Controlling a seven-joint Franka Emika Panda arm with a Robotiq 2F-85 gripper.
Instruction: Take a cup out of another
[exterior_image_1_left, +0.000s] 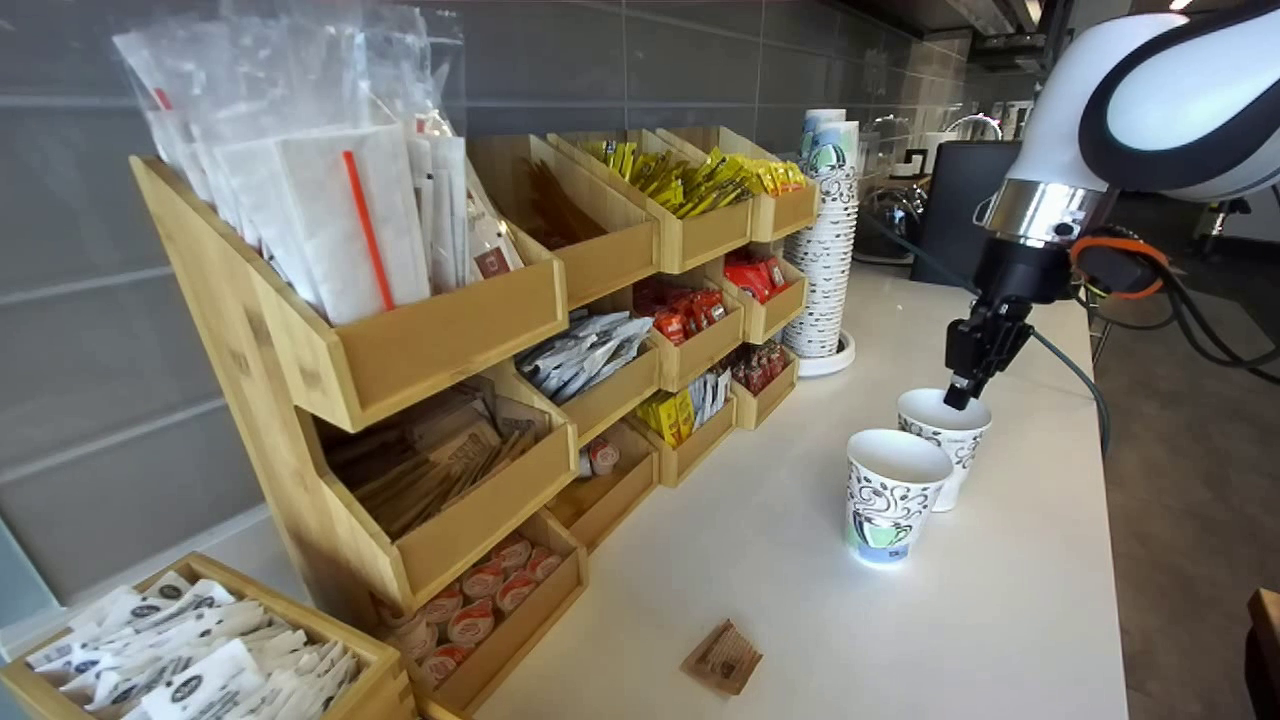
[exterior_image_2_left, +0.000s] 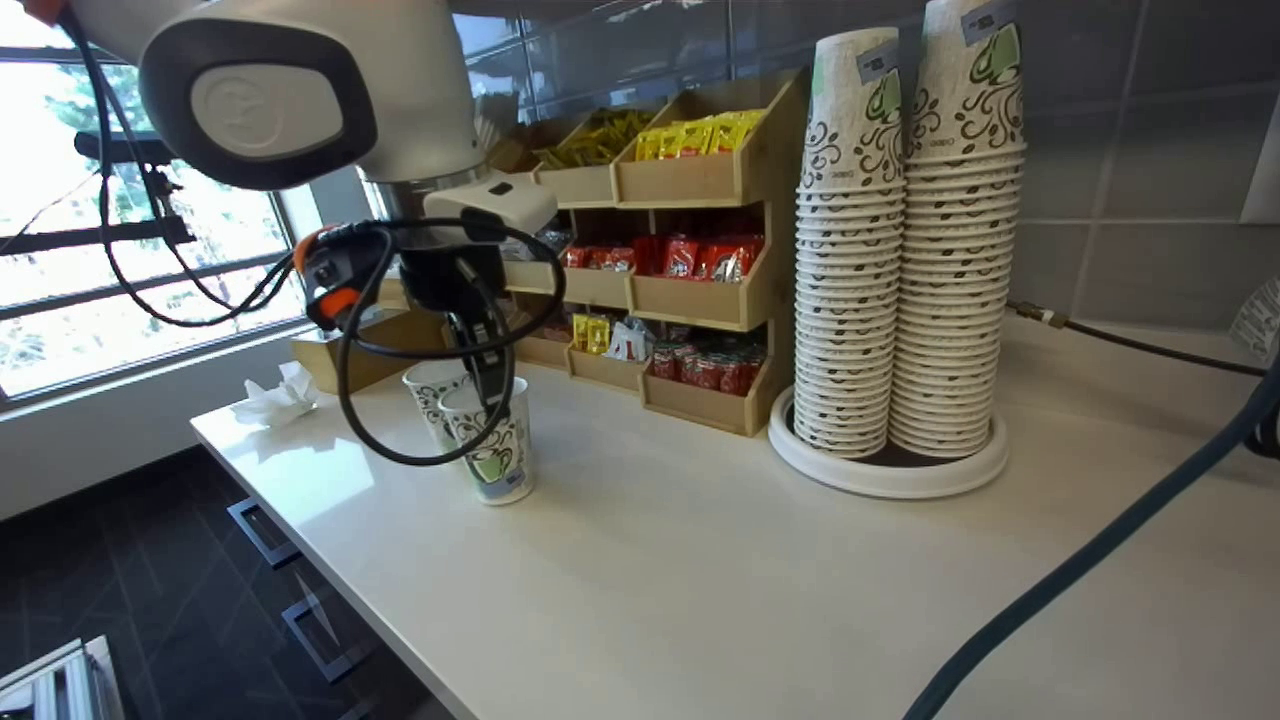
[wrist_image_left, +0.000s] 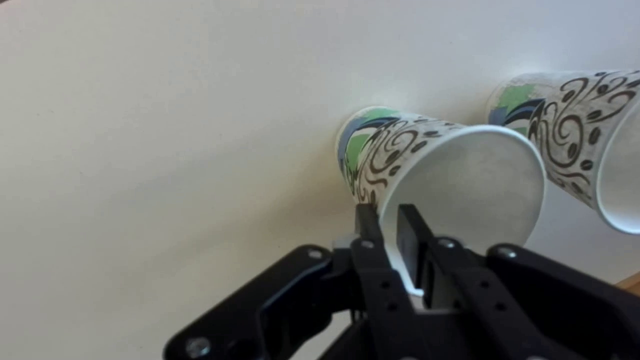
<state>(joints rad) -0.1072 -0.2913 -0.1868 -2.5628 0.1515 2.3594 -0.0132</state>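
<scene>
Two white paper cups with a dark swirl print stand upright and separate on the counter. The gripper cup (exterior_image_1_left: 962, 445) also shows in an exterior view (exterior_image_2_left: 508, 450) and in the wrist view (wrist_image_left: 395, 145). The other cup (exterior_image_1_left: 890, 505) stands close beside it, and in the wrist view (wrist_image_left: 570, 120) it is at the right edge. My gripper (exterior_image_1_left: 958, 393) points down at the rim of the gripper cup. In the wrist view, the fingers (wrist_image_left: 388, 212) are partly open, one outside the wall and one inside the cup, with a gap between them.
Tall stacks of upside-down cups (exterior_image_2_left: 848, 300) stand on a round white tray (exterior_image_2_left: 880, 483) by the wall. A wooden organizer (exterior_image_1_left: 450, 560) with packets runs along the wall. A brown packet (exterior_image_1_left: 722, 658) lies on the counter. A hose (exterior_image_2_left: 1100, 550) crosses the counter.
</scene>
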